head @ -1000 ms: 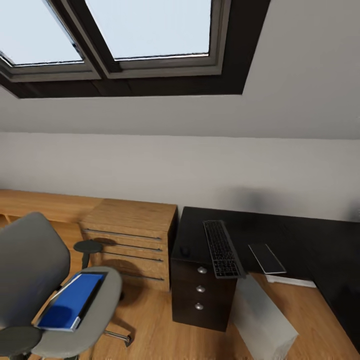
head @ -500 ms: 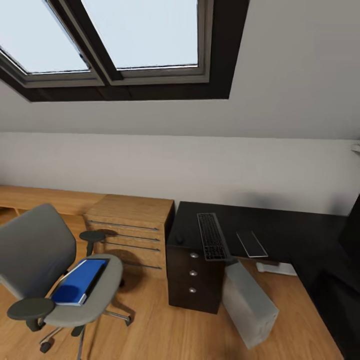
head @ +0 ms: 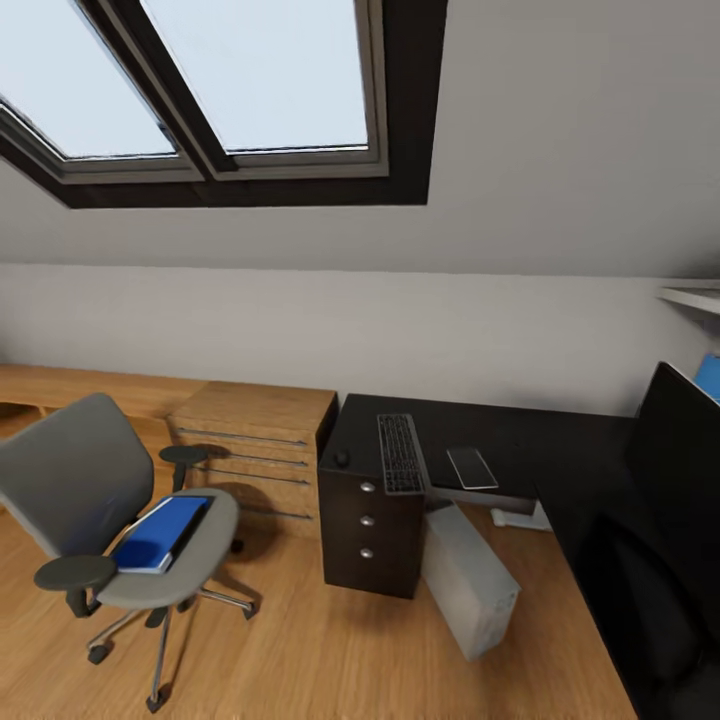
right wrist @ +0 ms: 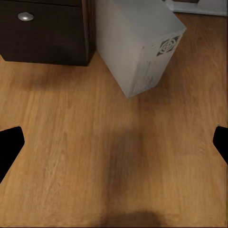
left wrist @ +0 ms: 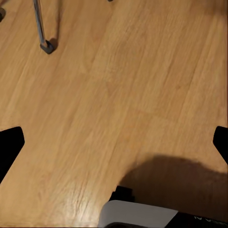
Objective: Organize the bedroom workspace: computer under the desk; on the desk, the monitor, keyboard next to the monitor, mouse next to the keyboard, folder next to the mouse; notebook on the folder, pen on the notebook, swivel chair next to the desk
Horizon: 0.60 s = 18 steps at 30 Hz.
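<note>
The grey swivel chair stands at the left on the wood floor, with the blue folder lying on its seat. On the black desk lie the keyboard, the small dark mouse on the side toward the chair, and a thin dark rectangle that I cannot identify. The monitor stands at the far right. The grey computer rests tilted on the floor under the desk. My left gripper and right gripper hang open over bare floor. The pen is out of view.
A wooden chest with bar handles stands between chair and desk drawers. A chair caster is near my left gripper. Something white lies on the floor under the desk. Sloped ceiling with a skylight above.
The whole view has shifted as the camera pulled back and turned right. Chair, chest and desk appear smaller and further left, and the monitor has come into view.
</note>
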{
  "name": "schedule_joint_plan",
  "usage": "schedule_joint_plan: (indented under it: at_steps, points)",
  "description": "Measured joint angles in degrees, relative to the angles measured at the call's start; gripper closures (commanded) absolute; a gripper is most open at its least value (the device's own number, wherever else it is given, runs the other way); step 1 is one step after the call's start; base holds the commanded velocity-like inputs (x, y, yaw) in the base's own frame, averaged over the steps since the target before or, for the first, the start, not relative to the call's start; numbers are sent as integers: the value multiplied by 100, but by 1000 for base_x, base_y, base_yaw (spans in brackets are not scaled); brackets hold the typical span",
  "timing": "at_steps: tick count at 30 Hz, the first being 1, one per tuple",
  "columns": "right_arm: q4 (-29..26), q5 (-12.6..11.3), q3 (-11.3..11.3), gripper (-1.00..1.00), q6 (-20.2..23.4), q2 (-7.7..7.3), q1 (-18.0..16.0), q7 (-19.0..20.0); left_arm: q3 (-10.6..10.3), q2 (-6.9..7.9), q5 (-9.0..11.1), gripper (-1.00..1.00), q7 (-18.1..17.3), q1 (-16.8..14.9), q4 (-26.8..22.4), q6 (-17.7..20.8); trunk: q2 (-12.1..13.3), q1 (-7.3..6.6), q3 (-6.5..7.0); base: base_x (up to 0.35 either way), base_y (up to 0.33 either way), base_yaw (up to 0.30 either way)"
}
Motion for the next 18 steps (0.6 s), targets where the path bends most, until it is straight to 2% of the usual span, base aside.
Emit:
schedule_joint_plan:
  at_steps: [12, 18]
  points:
    - [1, 8, 12, -100, -2, 0, -3, 4, 2, 4, -1, -100, -32, -1, 0, -3, 474, -263, 206, -339, -40, 0]
    - [3, 10, 12, -100, -5, 0, -3, 5, 2, 8, -2, -100, -34, -3, 1, -2, 476, -263, 206, -344, -1, -61]
